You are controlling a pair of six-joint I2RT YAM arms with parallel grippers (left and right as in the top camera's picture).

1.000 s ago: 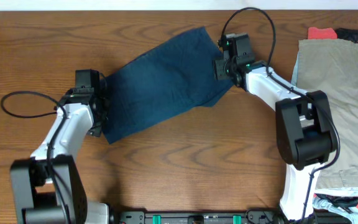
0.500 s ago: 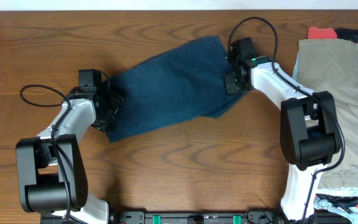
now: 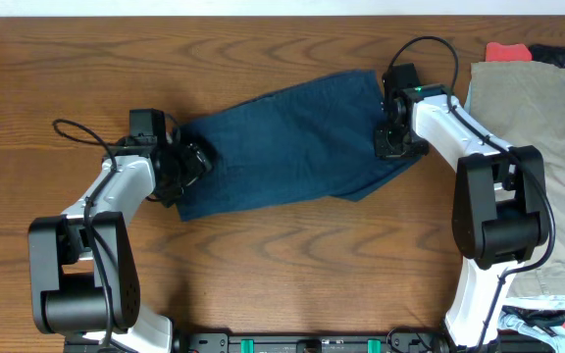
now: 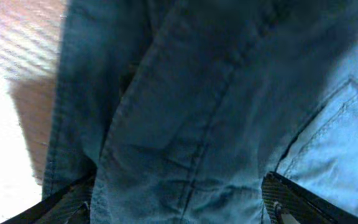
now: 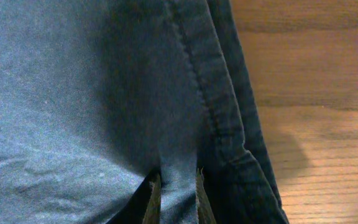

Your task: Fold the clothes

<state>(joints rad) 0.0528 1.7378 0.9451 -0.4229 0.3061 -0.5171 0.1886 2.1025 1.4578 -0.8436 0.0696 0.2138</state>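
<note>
On the Table's Middle, Pinched at One End and Straddled at the Other

Across the middle of the wooden table, showed the navy shorts lying flat, slanting up toward the right. Pinched a thin fold beside a stitched seam at their right end with the right gripper, fingers pressed almost together. Straddled the bunched left end with the left gripper, fingers spread wide, cloth filling the gap. Well apart at the far right, showed a khaki-grey garment with a red piece at its top.
</note>
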